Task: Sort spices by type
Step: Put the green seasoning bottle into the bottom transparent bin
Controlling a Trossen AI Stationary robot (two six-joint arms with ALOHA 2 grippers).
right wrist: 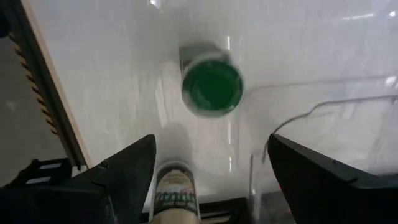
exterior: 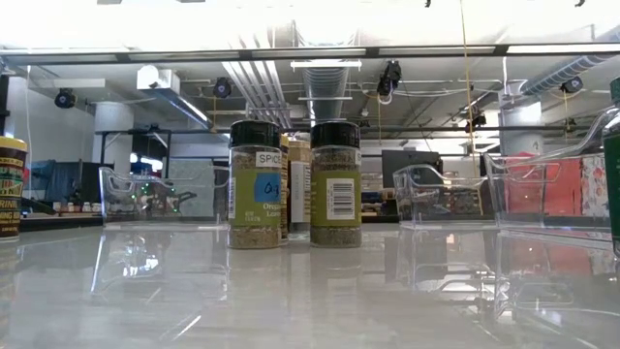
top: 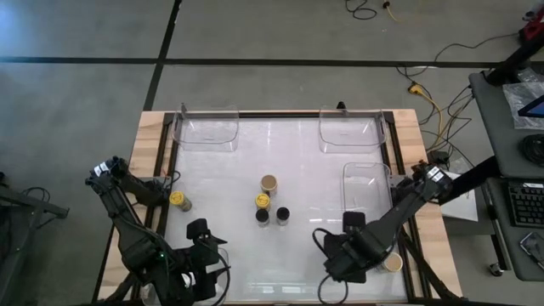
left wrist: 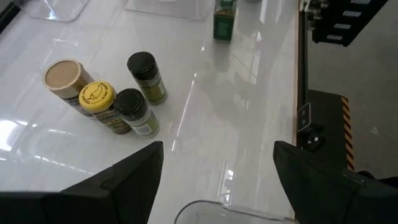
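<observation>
**Spice jars clustered at the centre of the surface, both end effectors open**

Spice jars: in the high view, a tan-lidded jar [top: 269, 182], a yellow-lidded jar [top: 262, 201] just below it, and two black-lidded jars [top: 263, 216] [top: 282, 214] side by side form a tight group at frame centre on the white surface [top: 297, 255]. A second yellow-lidded jar [top: 178, 199] stands apart at centre left. A green-lidded jar [right wrist: 212, 87] shows in the right wrist view, beside a clear tray [top: 367, 183]; another tan-lidded jar [top: 392, 263] sits at lower right. Two more clear trays [top: 206, 127] [top: 348, 127] occupy the upper edge. The left end effector [top: 201, 238], lower left, and the right end effector [top: 348, 234], lower right, both have fingers spread and hold nothing.
</observation>
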